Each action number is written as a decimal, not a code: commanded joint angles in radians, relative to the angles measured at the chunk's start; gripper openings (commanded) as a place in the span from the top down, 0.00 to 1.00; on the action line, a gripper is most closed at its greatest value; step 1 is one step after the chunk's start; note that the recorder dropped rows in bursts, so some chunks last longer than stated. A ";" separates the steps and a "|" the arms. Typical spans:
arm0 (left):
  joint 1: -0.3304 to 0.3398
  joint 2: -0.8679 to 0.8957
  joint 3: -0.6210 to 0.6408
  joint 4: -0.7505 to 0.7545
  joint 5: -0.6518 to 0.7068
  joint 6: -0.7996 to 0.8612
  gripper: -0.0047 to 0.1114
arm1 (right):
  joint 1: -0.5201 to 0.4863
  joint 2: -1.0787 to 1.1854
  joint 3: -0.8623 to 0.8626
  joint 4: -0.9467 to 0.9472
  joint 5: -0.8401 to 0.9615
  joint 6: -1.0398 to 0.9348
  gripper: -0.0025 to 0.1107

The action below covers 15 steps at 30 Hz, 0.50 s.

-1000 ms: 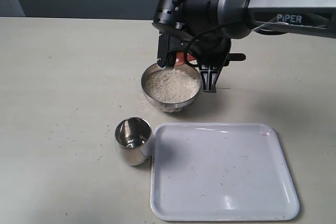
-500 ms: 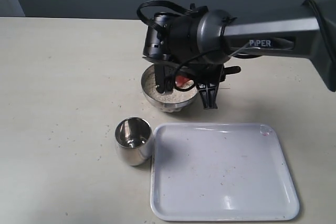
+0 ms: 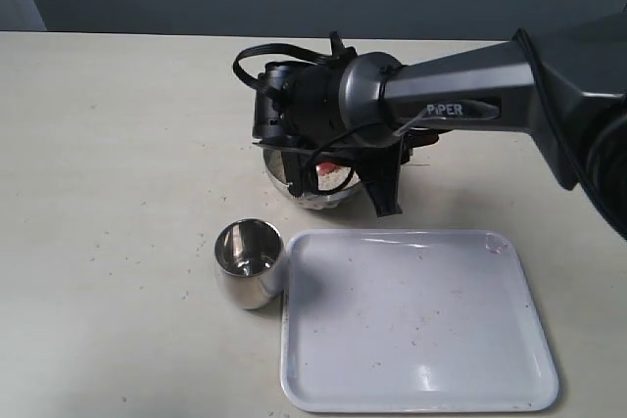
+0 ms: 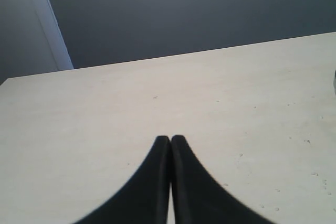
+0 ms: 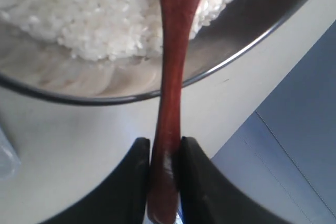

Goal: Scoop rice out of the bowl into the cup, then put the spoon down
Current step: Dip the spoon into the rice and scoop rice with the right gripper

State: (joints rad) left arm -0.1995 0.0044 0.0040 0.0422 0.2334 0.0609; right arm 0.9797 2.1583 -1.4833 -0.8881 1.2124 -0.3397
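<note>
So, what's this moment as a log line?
right gripper shut on spoon | spoon in rice in bowl | left gripper shut

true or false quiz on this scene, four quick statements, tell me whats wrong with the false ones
1. The right gripper is shut on the spoon handle. True.
2. The spoon reaches into the cup. False: it reaches into the bowl, over the rice.
3. The left gripper is shut and holds nothing. True.
4. The cup lies tipped over on the white tray. False: it stands upright on the table, just beside the tray's left edge.
</note>
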 commanded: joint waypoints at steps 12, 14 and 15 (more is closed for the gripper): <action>-0.004 -0.004 -0.004 0.001 -0.001 -0.007 0.96 | -0.003 -0.010 0.000 0.155 0.007 -0.120 0.98; -0.004 -0.004 -0.004 0.001 -0.001 -0.007 0.96 | -0.003 -0.012 0.000 0.148 0.007 -0.120 0.98; -0.004 -0.004 -0.004 0.001 -0.001 -0.007 0.96 | -0.003 -0.014 0.000 0.140 0.007 -0.120 0.98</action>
State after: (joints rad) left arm -0.1995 0.0044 0.0040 0.0422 0.2334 0.0609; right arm 0.9797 2.1569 -1.4833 -0.7609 1.2106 -0.4408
